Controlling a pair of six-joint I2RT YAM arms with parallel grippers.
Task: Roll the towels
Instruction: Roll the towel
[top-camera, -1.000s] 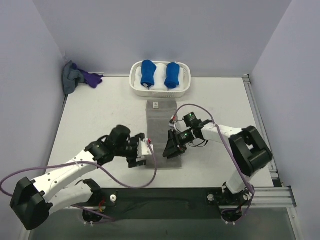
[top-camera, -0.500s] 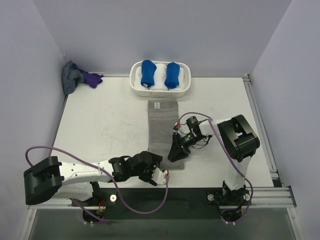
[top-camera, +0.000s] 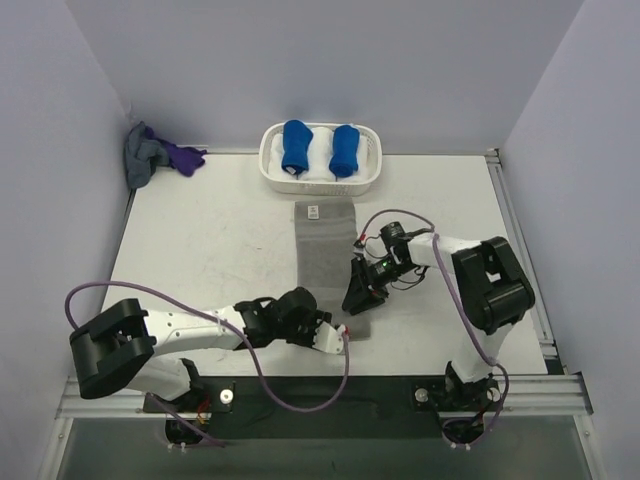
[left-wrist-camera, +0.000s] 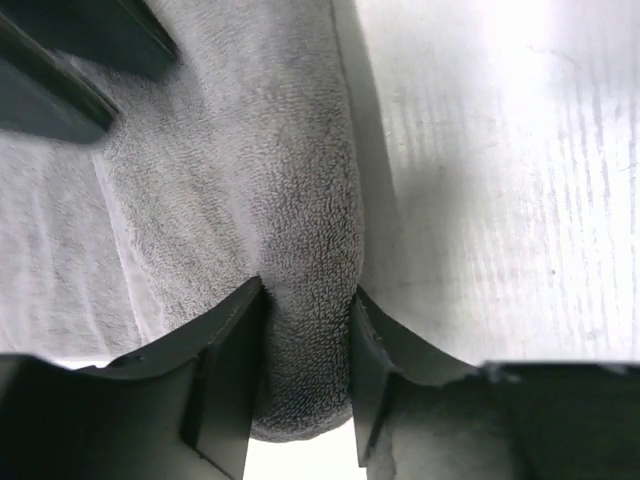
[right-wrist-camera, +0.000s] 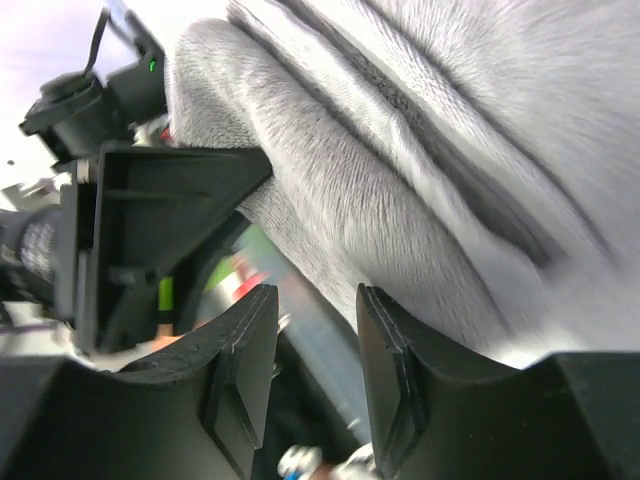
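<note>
Left claw (left-wrist-camera: 305, 300) has swung onto the towel (top-camera: 325, 250), pinching its near edge.

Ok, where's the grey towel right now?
Top view: the grey towel lies mid-table, just in front of the white basket; the left gripper pinches its near edge.

Overhead view down on table (top-camera: 200, 250); both wrist views close on the shared grey towel (top-camera: 325, 255).
</note>
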